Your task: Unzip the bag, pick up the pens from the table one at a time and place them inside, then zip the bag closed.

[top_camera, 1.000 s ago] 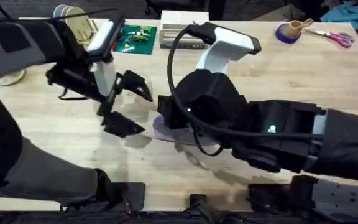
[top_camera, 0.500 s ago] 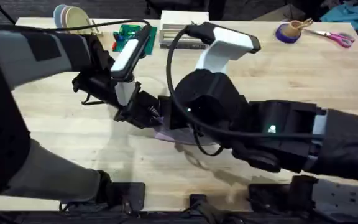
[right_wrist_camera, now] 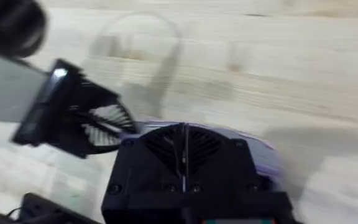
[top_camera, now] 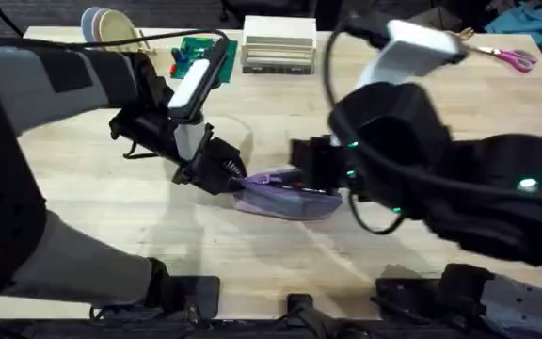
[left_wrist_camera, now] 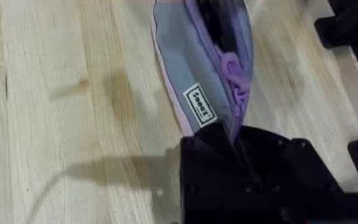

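You can count one purple bag (top_camera: 285,193), two grippers, the left gripper (top_camera: 233,177) and the right gripper (top_camera: 304,169), and one pair of scissors (top_camera: 506,58).

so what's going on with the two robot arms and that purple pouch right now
Both arms are working on the lavender bag lying mid-table. The left gripper is clamped on one end of the bag, pinning the fabric. The right gripper sits at the bag's other end, apparently working the zipper. No pens can be seen on the table.

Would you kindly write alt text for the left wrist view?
A lavender bag lies on the wooden table, its near end pinched in the left tool. A small white label shows on its side.
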Tool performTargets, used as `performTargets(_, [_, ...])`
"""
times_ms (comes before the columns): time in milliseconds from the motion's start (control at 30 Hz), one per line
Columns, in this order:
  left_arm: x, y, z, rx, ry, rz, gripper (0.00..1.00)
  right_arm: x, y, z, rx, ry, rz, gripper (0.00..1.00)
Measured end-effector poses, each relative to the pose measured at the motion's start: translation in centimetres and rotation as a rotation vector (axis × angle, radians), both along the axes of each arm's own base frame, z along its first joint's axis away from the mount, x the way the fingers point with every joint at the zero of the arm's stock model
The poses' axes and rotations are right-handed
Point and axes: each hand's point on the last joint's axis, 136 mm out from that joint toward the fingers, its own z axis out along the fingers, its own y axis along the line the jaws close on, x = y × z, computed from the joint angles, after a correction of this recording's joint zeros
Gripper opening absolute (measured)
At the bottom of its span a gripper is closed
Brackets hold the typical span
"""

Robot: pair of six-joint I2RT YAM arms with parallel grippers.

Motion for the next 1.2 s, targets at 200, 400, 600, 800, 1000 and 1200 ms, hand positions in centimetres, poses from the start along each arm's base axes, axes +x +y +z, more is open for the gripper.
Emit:
performTargets(200, [0.0,0.0,0.0,0.0,0.0,0.0,0.044,0.8,-3.8,1.9,0.009,-0.031,-0.073,0.03])
performTargets(400, [0.0,0.0,0.0,0.0,0.0,0.0,0.044,-0.1,-4.3,4.9,0.061,-0.111,-0.013,0.399])
performTargets(600, [0.0,0.0,0.0,0.0,0.0,0.0,0.044,-2.1,-2.9,5.0,0.102,-0.067,0.133,0.993])
performTargets(800, [0.0,0.0,0.0,0.0,0.0,0.0,0.044,-3.9,-1.3,4.9,0.152,-0.005,0.243,0.997])
performTargets(1000, [0.0,0.0,0.0,0.0,0.0,0.0,0.043,-4.4,-0.9,4.9,0.17,0.014,0.274,0.998])
performTargets(1200, [0.0,0.0,0.0,0.0,0.0,0.0,0.043,-4.5,-0.7,4.8,0.19,0.038,0.263,0.998])
